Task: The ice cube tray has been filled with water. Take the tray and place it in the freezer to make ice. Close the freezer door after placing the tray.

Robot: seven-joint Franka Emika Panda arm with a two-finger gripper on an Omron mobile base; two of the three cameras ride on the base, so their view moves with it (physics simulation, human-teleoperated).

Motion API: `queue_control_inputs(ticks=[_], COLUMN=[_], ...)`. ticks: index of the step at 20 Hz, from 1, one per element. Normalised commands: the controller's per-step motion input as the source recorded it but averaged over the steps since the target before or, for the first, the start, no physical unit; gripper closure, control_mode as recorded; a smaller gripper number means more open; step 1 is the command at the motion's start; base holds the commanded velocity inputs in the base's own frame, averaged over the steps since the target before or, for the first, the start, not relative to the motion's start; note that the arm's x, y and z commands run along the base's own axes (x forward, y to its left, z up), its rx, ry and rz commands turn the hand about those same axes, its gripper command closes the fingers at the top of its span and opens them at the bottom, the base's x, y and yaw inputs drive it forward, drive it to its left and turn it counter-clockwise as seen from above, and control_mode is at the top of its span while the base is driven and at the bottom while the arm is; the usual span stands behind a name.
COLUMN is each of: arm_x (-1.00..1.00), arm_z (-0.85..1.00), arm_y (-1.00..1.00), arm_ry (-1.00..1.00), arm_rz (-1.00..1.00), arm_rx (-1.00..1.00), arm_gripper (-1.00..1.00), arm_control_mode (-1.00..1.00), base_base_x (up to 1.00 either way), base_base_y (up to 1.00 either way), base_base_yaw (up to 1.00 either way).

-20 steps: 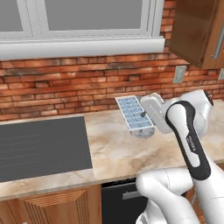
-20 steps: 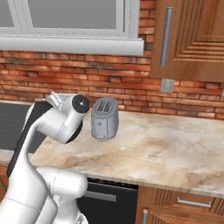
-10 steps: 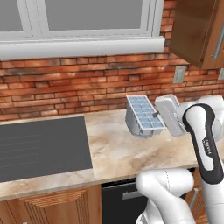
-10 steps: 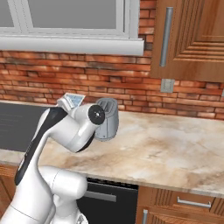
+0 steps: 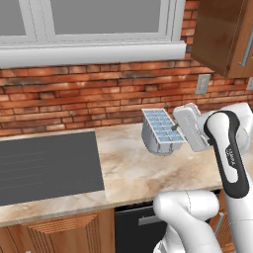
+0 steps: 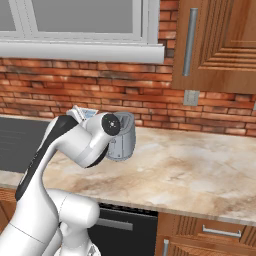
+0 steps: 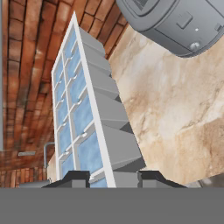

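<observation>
The ice cube tray [image 5: 162, 129] is a small white tray with two rows of pale blue water cells. It hangs tilted above the marble counter [image 5: 129, 178], and my gripper [image 5: 178, 131] is shut on its right end. In the hand view the tray [image 7: 83, 113] stretches away from my gripper [image 7: 111, 178], with one dark fingertip on each side of its near end. A corner of the tray [image 6: 86, 113] peeks above my arm in the right base view. The freezer and the freezer door are out of view.
A grey toaster [image 5: 150, 142] stands on the counter right behind the tray, also seen as toaster [image 6: 123, 142] and toaster [image 7: 175, 22]. A dark sink drainboard lies to the left. A brick wall [image 5: 99, 99] backs the counter, with a wooden cabinet [image 5: 222, 34] above right.
My arm has swung to the right, carrying the tray a little rightward in front of the toaster and turning it. The grip has stayed the same.
</observation>
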Motion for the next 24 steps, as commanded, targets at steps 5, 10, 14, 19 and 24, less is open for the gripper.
queue_control_inputs(ticks=[5,10,14,19,24], arm_x=[0.08,0.01,0.0,0.0,0.0], arm_z=[0.0,0.0,0.0,0.0,0.0], arm_y=[0.01,0.01,0.0,0.0,0.0], arm_ry=[0.0,0.01,0.0,0.0,0.0], arm_rz=[0.0,0.0,0.0,0.0,0.0], arm_rx=[0.0,0.0,0.0,0.0,0.0], arm_gripper=[1.0,1.0,1.0,1.0,1.0], arm_control_mode=[-1.0,1.0,1.0,1.0,1.0], base_base_x=[0.0,0.0,-0.28,-0.51,-0.58], base_base_y=[0.0,0.02,0.16,0.21,0.34], base_base_yaw=[0.0,0.0,0.0,0.0,0.02])
